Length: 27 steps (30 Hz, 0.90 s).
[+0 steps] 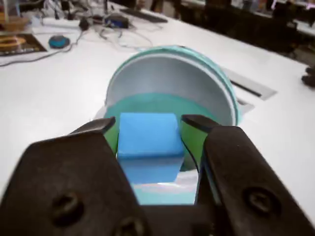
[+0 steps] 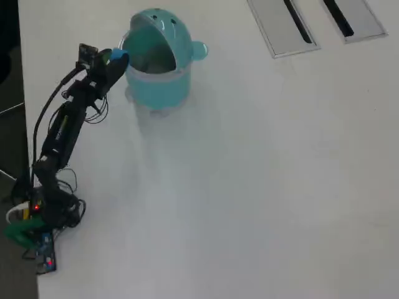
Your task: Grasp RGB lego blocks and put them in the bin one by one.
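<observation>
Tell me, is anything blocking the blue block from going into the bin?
Nothing visible is. The gripper holds the blue block right at the bin mouth, and the lid is tipped open, so the way in looks clear.

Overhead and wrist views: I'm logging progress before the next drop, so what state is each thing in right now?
gripper: shut on the blue block, held at the bin's opening.
blue block: clamped between the gripper's green pads, off the table, not yet released.
bin: upright on the table.
swing lid: tipped, opening exposed.
</observation>
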Each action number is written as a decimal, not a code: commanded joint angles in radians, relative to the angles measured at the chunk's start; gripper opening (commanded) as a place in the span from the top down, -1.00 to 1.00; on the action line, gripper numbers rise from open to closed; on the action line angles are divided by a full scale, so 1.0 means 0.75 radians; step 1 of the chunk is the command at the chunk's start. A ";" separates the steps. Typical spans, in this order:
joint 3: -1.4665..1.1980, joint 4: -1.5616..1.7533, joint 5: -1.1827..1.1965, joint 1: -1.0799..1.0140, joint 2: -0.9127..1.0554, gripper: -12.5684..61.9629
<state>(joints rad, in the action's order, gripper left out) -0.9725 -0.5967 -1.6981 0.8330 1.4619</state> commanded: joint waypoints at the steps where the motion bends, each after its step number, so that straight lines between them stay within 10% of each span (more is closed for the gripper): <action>1: 0.137 0.129 0.025 0.014 0.014 0.64; 6: 0.822 0.135 0.059 0.014 -0.587 0.64; 18: 0.879 0.078 0.072 -0.004 -0.550 0.63; 24: 1.559 0.108 -0.018 -0.090 -1.027 -0.04; 27: 1.571 0.636 0.184 -0.086 -1.205 -0.04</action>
<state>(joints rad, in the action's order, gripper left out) 0.1565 -0.3436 -1.6552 0.7808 0.5630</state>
